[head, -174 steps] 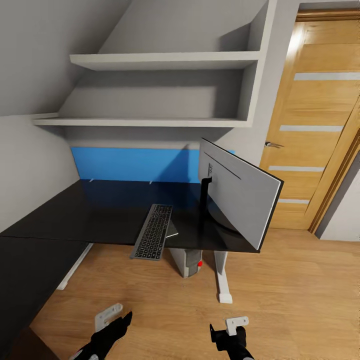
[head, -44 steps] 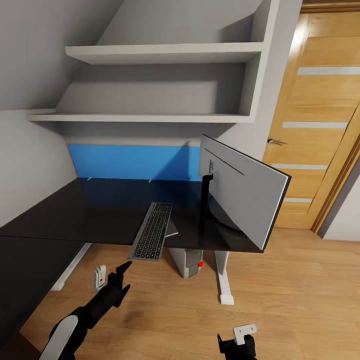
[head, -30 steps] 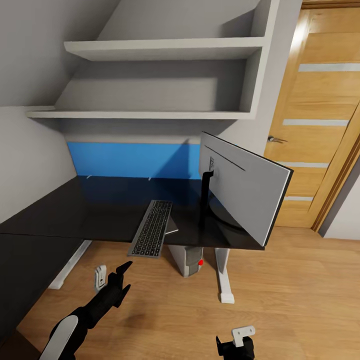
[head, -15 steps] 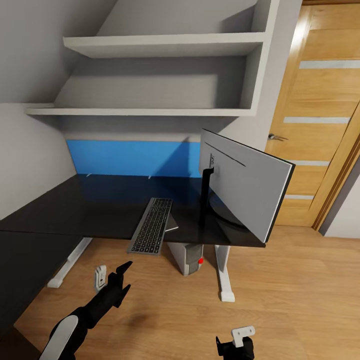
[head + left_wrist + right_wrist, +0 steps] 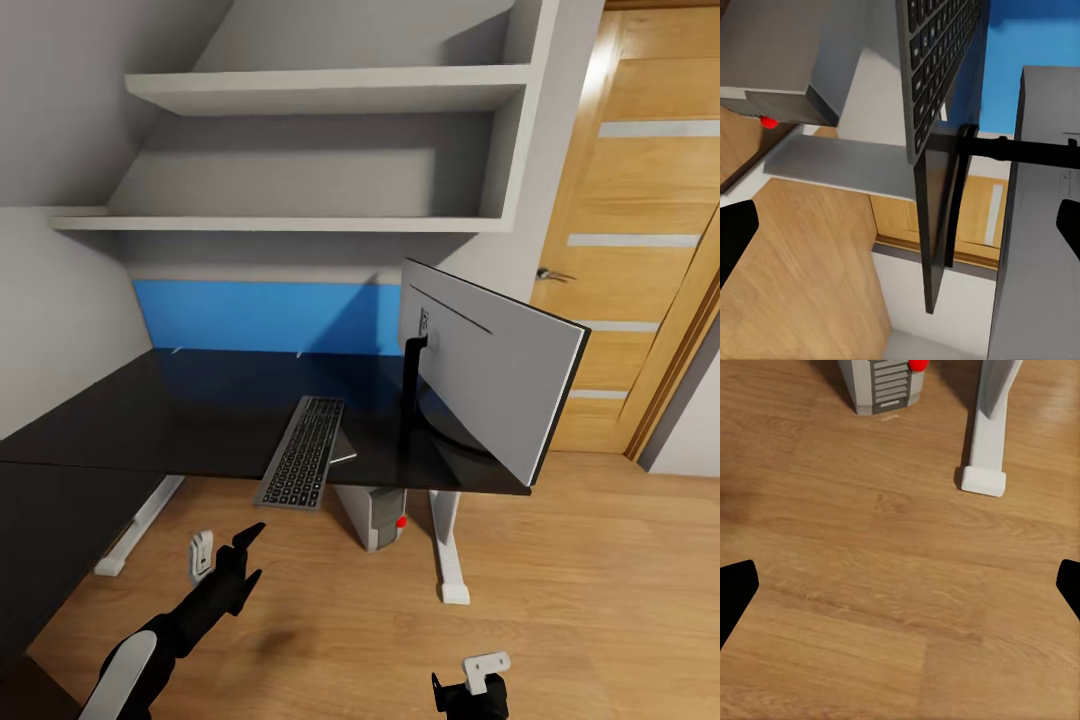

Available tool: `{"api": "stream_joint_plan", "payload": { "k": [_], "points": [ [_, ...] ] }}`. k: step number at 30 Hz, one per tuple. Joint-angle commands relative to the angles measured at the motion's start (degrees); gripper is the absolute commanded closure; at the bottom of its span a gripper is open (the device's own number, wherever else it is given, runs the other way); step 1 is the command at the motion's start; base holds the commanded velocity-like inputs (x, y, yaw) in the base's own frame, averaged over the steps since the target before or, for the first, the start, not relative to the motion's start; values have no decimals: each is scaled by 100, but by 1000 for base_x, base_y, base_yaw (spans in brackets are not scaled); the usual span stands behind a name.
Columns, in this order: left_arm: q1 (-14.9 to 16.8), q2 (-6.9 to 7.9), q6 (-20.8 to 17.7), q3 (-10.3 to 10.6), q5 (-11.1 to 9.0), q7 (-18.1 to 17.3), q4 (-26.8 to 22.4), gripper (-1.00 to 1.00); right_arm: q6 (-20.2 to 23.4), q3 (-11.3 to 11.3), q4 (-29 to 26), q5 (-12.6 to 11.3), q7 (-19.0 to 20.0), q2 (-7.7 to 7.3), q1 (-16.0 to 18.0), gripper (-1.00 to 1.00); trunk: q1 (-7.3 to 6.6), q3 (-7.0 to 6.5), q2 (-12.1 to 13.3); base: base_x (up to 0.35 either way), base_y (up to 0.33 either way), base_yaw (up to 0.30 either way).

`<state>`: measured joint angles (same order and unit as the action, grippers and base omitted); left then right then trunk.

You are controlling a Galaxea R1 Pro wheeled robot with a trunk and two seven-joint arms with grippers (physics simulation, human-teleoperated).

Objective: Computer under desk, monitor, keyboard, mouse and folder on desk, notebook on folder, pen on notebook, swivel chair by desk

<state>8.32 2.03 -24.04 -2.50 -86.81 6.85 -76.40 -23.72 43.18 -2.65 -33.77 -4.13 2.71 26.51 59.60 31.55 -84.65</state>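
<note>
You are looking at a glossy black surface (image 5: pixel 150 420) on a white leg (image 5: pixel 447 550). The keyboard (image 5: pixel 302 452) is showing dark grey keys in a silver-grey frame. The monitor (image 5: pixel 500 370) is showing its silver-grey back on a thin black neck. The computer (image 5: pixel 375 515) is glowing red at one spot on its grey case. A bright blue panel (image 5: pixel 260 317) is running beneath white shelves (image 5: pixel 320 90), beside an oak door (image 5: pixel 630 230) striped with pale bands, over a light wood floor (image 5: pixel 600 580).
</note>
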Motion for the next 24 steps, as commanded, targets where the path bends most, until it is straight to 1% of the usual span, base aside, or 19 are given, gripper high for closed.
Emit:
{"api": "stream_joint_plan", "payload": {
  "k": [1, 10, 21, 24],
  "points": [
    [3, -1, -27, -7, -62, 51, -6, -100, -10, 49, 2, -16, -36, 2, 3, -100, 0, 6, -3, 97, -34, 0],
    [3, -14, -30, 4, -63, 49, 6, -100, -10, 50, 2, -16, -36, 4, 3, -100, 0, 6, -3, 175, -71, 0],
    [3, -26, -30, 12, -64, 45, 82, -100, -10, 50, 2, -16, -36, 8, 3, -100, 0, 6, -3, 43, -16, 0],
    [3, -24, -30, 13, -65, 45, 111, -100, -10, 50, 2, -16, -36, 9, 3, -100, 0, 6, -3, 135, -39, 0]
  ]
}}
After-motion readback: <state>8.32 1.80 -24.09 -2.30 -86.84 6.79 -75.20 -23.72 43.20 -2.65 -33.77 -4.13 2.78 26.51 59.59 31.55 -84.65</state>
